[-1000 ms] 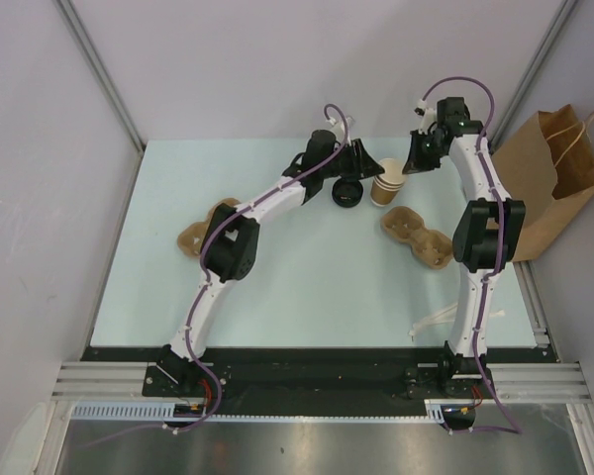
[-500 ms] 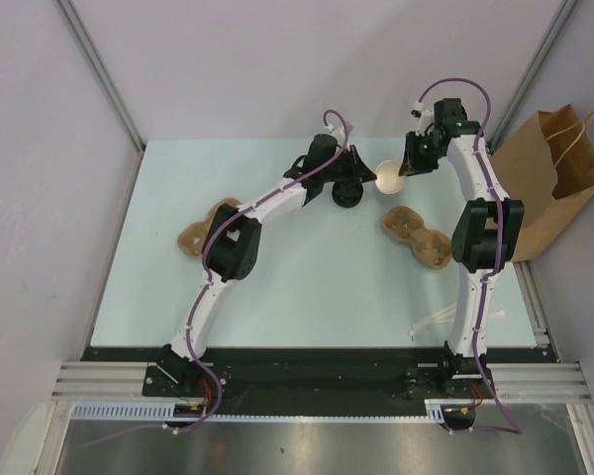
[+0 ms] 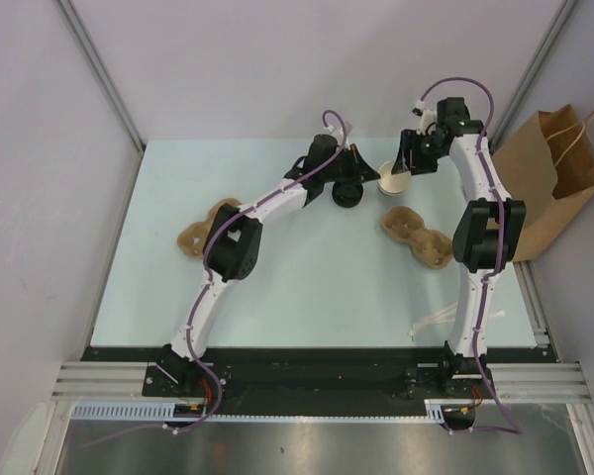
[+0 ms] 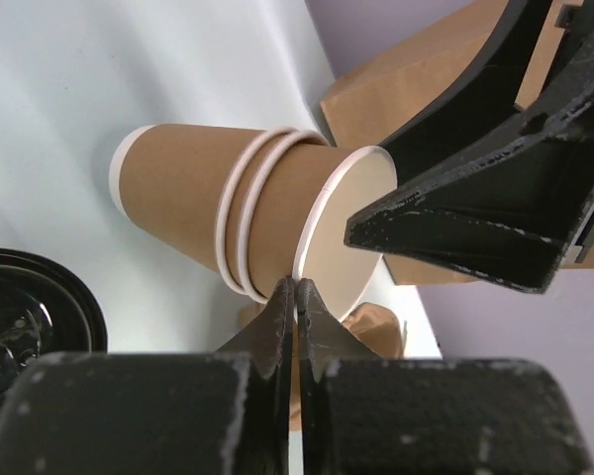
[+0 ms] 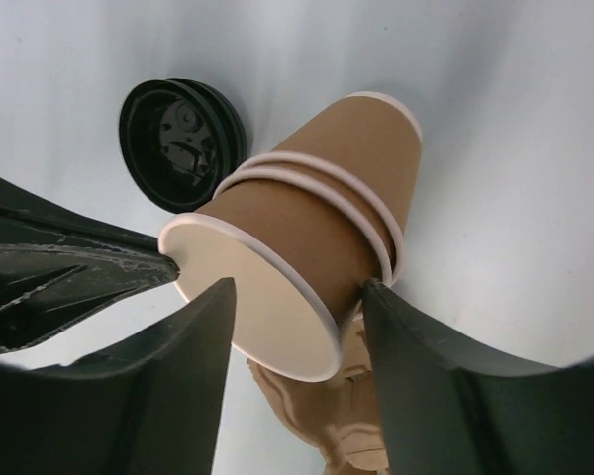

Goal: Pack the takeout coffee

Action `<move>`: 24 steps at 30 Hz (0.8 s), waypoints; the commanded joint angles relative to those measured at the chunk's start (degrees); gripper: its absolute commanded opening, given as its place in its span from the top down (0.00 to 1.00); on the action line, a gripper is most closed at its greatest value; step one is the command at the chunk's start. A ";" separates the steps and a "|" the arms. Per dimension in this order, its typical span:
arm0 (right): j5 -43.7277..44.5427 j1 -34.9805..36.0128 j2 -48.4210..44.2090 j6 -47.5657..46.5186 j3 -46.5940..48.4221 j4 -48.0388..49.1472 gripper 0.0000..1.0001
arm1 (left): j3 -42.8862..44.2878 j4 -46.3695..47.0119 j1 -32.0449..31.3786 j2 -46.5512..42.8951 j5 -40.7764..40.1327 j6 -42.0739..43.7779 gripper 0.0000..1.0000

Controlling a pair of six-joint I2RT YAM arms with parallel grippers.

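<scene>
Close beside tilted coffee cups (image 5: 297, 247), black lid (image 5: 183, 143).

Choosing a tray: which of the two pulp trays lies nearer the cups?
The right-hand tray, just beside the cups; the other tray lies far off to the left.

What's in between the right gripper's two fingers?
A tilted stack of tan paper cups sits between the fingers of the right gripper. The right wrist view shows it best.
</scene>
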 commanded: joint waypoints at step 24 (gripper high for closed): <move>-6.40 -5.19 -1.42 2.74 10.05 2.28 0.05 | 6.90 7.57 1.49 -5.11 1.99 -6.83 1.00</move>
